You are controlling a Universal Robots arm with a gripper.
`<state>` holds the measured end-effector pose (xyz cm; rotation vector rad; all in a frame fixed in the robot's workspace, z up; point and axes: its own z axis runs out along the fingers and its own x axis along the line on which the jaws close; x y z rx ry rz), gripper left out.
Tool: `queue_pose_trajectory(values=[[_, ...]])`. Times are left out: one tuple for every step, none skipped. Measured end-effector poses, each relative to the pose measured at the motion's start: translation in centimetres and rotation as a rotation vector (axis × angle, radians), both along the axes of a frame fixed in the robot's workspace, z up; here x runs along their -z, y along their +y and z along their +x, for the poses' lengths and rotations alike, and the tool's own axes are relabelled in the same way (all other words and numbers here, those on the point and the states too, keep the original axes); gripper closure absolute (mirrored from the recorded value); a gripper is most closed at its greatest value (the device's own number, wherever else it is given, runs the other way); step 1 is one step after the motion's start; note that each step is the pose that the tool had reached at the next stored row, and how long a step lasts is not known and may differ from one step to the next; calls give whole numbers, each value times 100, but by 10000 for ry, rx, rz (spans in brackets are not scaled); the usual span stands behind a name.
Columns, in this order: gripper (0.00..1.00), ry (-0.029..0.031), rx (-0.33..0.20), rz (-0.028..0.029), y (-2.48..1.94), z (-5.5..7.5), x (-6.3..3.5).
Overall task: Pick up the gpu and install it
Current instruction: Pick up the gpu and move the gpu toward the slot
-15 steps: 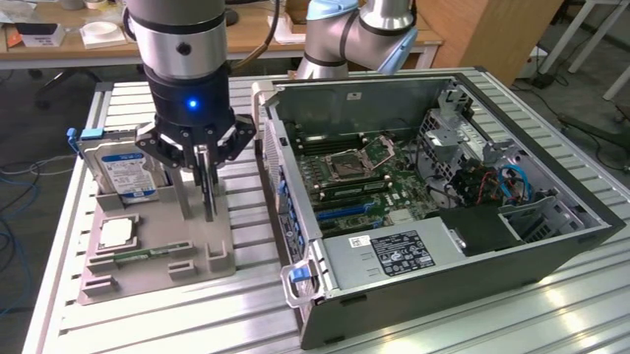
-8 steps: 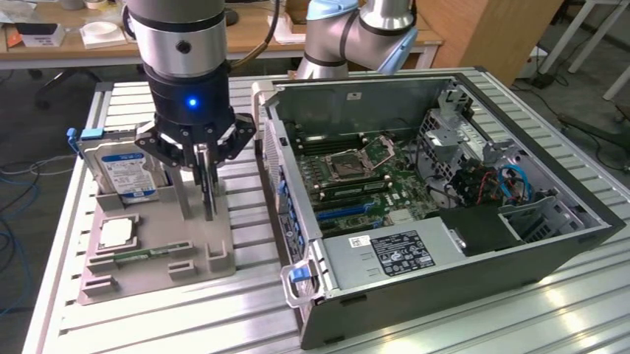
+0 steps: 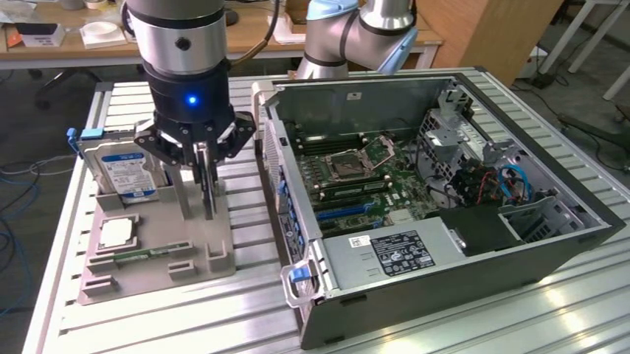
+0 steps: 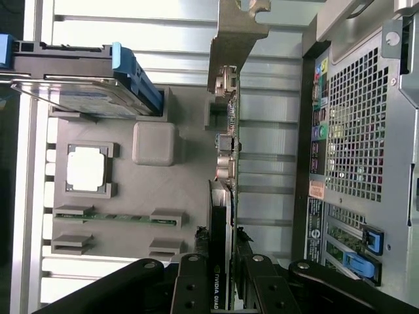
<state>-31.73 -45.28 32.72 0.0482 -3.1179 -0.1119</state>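
Observation:
The gpu [image 3: 209, 193] stands on edge over the grey parts tray [image 3: 197, 258], seen as a thin dark card. My gripper [image 3: 203, 164] hangs straight down over it, with its fingers shut on the card's upper edge. The wrist view looks along the gpu [image 4: 226, 196]: green board edge, black cooler with a printed label, and the silver end bracket [image 4: 230, 39] at the far end. There my gripper [image 4: 226, 291] clamps the card from both sides. I cannot tell whether the card's lower edge still sits in the tray. The open computer case [image 3: 433, 243] lies to the exterior view's right, motherboard [image 3: 359, 181] exposed.
On the tray [image 4: 124, 190] a hard drive [image 3: 123, 169] with blue clips stands upright, a square chip [image 3: 116, 232] lies flat, and a narrow green memory strip [image 3: 147, 254] rests near the front. The case's rear panel [image 4: 353, 131] is close beside the card. A second arm [image 3: 344, 37] stands behind.

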Motion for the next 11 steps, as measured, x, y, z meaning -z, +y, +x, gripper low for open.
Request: queue_pose_trajectory(values=[[74, 1, -4, 0, 0, 0, -7], [74, 0, -9, 0, 0, 0, -13], [74, -1, -13, 1, 0, 0, -18], [74, -1, -17, 1, 0, 0, -24], [74, 0, -21, 0, 0, 0, -31], [74, 0, -27, 0, 0, 0, -41], [74, 0, -32, 0, 0, 0, -52], [74, 0, -38, 0, 0, 0, -62], [74, 0, -44, 0, 0, 0, -72], [74, 0, -51, 0, 0, 0, -80], [74, 0, -55, 0, 0, 0, -87]])
